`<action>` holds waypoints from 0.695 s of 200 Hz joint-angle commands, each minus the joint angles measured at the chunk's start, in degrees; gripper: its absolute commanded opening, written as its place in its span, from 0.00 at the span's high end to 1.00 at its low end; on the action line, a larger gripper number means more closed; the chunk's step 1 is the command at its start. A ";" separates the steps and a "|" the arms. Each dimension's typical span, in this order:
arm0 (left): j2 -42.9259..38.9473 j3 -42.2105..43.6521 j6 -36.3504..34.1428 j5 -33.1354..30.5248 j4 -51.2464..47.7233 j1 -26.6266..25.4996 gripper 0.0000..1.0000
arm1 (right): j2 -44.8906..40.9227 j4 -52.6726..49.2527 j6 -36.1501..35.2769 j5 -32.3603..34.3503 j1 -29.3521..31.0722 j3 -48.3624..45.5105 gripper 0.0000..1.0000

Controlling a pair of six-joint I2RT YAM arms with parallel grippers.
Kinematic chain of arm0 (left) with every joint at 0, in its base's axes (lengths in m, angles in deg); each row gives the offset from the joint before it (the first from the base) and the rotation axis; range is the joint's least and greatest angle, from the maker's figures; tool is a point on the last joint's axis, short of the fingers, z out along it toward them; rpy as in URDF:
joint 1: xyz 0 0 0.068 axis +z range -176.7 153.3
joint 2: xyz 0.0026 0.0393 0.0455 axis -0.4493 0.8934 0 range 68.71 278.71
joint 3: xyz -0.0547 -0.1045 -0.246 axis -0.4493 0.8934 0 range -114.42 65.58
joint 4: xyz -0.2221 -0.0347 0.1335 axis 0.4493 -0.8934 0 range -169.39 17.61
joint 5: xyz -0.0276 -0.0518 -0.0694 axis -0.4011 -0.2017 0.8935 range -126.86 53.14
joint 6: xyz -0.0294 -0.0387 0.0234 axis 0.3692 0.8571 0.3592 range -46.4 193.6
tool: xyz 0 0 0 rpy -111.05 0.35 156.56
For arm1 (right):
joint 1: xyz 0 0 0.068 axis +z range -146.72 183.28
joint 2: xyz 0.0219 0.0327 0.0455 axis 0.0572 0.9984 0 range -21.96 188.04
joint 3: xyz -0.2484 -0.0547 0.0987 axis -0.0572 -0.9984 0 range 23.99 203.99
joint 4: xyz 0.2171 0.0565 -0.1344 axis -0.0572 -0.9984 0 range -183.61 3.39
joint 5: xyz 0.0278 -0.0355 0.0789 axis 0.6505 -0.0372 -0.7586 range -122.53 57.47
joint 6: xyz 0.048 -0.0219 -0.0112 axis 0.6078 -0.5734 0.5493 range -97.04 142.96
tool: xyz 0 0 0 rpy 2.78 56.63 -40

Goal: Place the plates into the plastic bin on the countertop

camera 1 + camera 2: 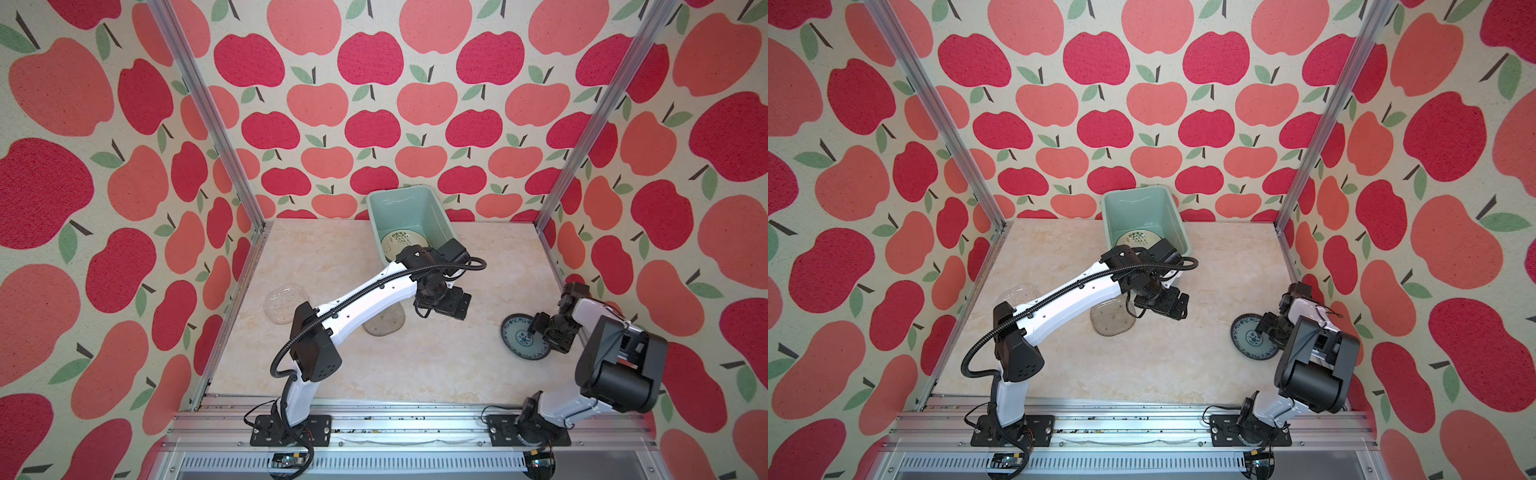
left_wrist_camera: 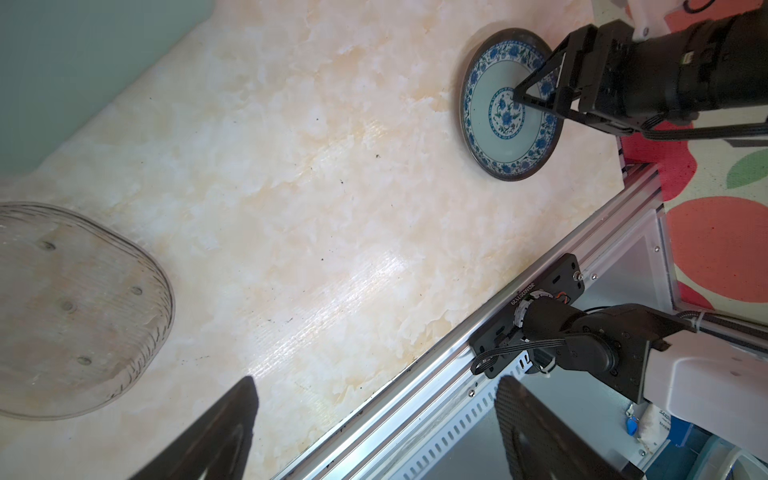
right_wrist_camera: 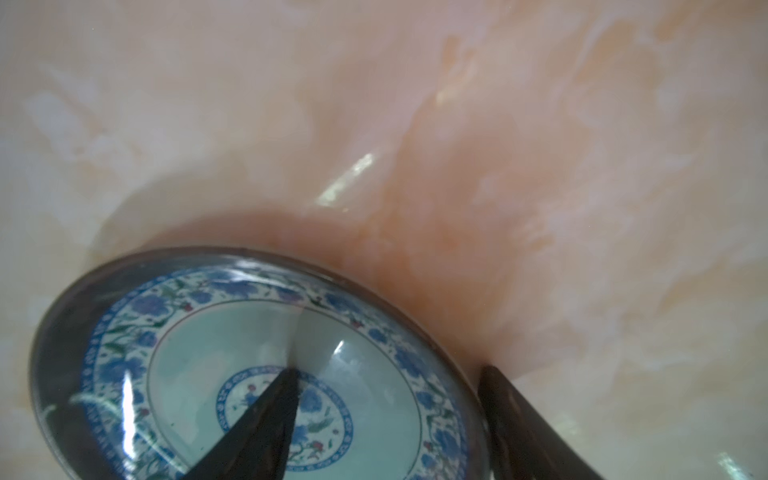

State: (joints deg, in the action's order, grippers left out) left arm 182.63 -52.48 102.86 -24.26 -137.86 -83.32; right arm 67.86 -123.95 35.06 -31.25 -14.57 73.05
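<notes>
Right wrist view: your right gripper [image 3: 388,372] is straddling the blue plate [image 3: 178,365] at its rim, jaws apart; be pinching squarely.

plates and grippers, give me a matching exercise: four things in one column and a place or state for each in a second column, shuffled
Column one
1. blue-patterned plate
2. cream plate with plant drawing
3. round clear glass plate
4. left gripper

Column two
a. open, holding nothing
b. lying in the plastic bin
c. alone on the countertop, near the left wall in both top views
d. rim between the open jaws of the right gripper

Pairs: 1-d, 2-b, 3-c, 4-a
</notes>
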 commanded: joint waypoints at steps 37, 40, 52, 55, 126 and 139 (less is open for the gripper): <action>-17.12 15.57 12.25 -7.61 8.20 0.29 0.08 | 5.95 -3.62 -6.85 4.35 18.08 5.89 0.30; -18.15 16.53 13.02 -8.14 8.70 0.33 0.08 | 6.10 -3.77 -7.03 4.58 19.08 6.14 0.30; -22.42 21.65 16.01 -10.30 10.66 0.53 0.08 | 6.71 -3.74 -7.53 5.15 22.76 7.05 0.30; -23.44 22.89 16.87 -10.86 11.07 0.62 0.08 | 6.95 -3.78 -7.67 5.14 23.66 7.28 0.30; -47.86 52.05 39.17 -15.44 23.18 6.79 0.09 | 12.68 -4.64 -11.56 1.25 43.01 12.25 0.30; -49.84 54.52 41.56 -15.61 24.29 7.18 0.09 | 13.55 -5.48 -11.53 -2.37 45.31 13.00 0.30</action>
State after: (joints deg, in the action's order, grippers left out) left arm 135.95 -1.96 135.08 -37.96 -118.76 -76.85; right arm 78.29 -125.79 25.55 -27.14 26.59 85.58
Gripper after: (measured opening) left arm 0.912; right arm 0.699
